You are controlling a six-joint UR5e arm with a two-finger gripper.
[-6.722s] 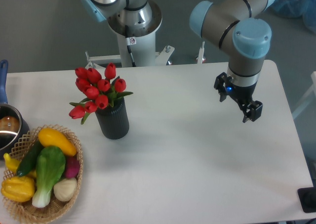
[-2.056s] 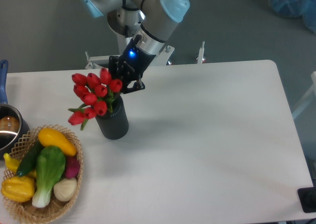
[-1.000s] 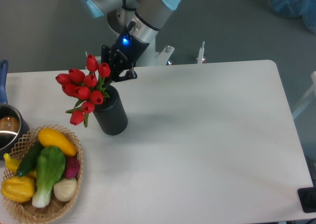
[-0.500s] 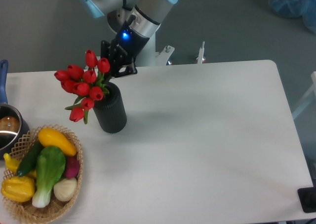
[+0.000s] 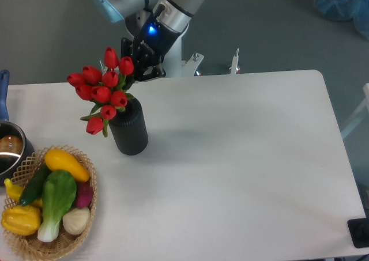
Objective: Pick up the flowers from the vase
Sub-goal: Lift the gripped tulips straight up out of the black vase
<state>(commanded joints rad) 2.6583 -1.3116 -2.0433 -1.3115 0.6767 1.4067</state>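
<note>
The flowers [image 5: 102,92] are a bunch of red tulips with green leaves, raised high at the mouth of the vase [image 5: 129,129], a dark ribbed cylinder standing on the white table [image 5: 242,157]. Their stems are hidden behind the blooms and the vase rim. My gripper [image 5: 137,65] is at the upper right side of the bunch, its dark fingers shut on the flowers just behind the top blooms. The arm reaches down from the top of the view.
A wicker basket [image 5: 69,241] of vegetables sits at the front left corner. A metal pot [image 5: 8,151] with a blue handle is at the left edge. The robot base [image 5: 155,30] stands behind the table.
The gripper came from the right side of the table to the flowers and shut on them. Over the last second the bunch has risen a little, and lately shifted slightly right, with the gripper.
</note>
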